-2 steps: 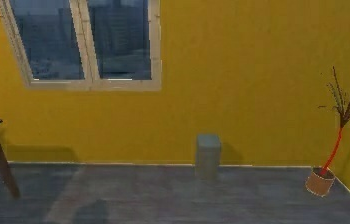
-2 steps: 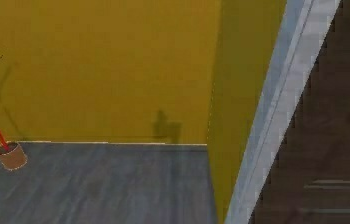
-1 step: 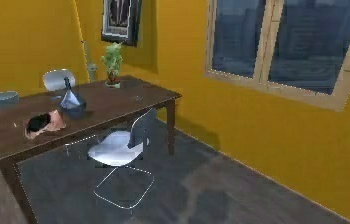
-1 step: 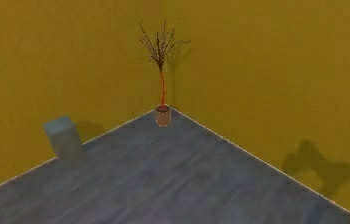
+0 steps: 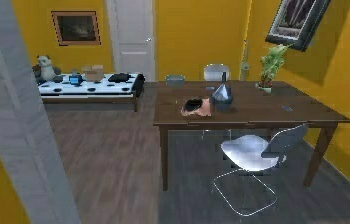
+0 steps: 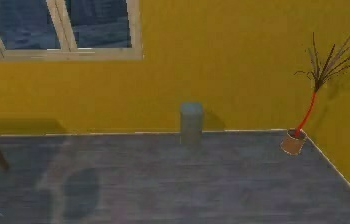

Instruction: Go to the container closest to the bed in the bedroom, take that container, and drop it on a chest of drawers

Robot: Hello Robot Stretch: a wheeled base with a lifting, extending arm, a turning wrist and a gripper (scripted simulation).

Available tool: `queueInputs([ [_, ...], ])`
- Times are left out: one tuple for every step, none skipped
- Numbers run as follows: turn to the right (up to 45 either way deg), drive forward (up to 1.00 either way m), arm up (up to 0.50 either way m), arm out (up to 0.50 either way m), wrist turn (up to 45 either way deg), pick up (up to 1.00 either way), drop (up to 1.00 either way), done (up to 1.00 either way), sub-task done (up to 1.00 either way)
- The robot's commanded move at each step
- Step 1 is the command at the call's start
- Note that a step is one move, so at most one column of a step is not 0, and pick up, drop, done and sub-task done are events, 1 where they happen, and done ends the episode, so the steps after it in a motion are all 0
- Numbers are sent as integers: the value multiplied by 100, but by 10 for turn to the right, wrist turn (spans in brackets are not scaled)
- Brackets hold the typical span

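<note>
Container-like blue box (image 5: 73,78) lies on the bed (image 5: 103,88) at the forward view's far left, near a plush toy (image 5: 47,68). Grey bin (image 6: 190,121) stands upright against the yellow wall in the arm side view. Table (image 5: 273,108) and white chair (image 5: 251,152) stand nearer. Gripper state: cannot tell.

I can't tell any part of the rig's own body from these two views, so I have no colours, shapes, cables or markings to log.
</note>
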Motion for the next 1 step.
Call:
queueInputs([
  [0, 70, 0, 0, 0, 0, 0, 0, 0],
])
